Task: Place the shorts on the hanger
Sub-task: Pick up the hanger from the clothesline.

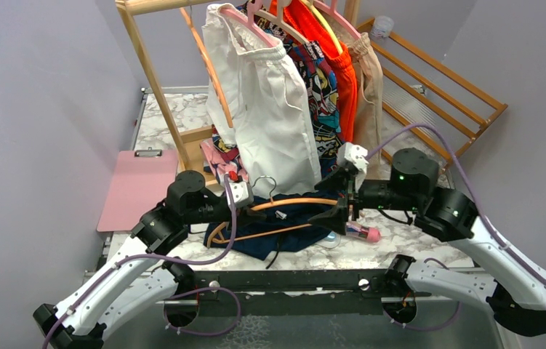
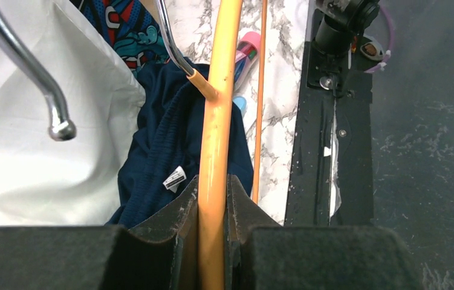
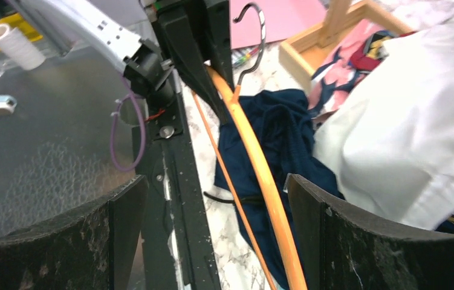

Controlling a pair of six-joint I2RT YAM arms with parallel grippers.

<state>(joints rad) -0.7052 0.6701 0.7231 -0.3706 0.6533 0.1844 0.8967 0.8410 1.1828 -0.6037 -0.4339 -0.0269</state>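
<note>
The orange-tan wooden hanger (image 1: 291, 203) is held well above the marble table, its metal hook (image 1: 266, 185) pointing toward the rack. My left gripper (image 1: 244, 196) is shut on one shoulder of it; in the left wrist view the hanger (image 2: 215, 151) runs straight between the closed left gripper (image 2: 213, 187). The navy shorts (image 1: 284, 236) lie crumpled under the hanger, with their white label (image 2: 175, 179) showing. My right gripper (image 1: 339, 207) is open at the other end. In the right wrist view the hanger (image 3: 260, 163) passes between the spread fingers (image 3: 327, 223) without touching them, over the shorts (image 3: 272, 127).
White shorts (image 1: 270, 109), orange shorts (image 1: 339, 73) and other clothes hang on a wooden rack (image 1: 153, 73) behind. A pink clipboard (image 1: 139, 189) lies at the left. A pink-capped tube (image 1: 363, 233) rests near the right gripper. The black base rail (image 1: 291, 280) runs along the near edge.
</note>
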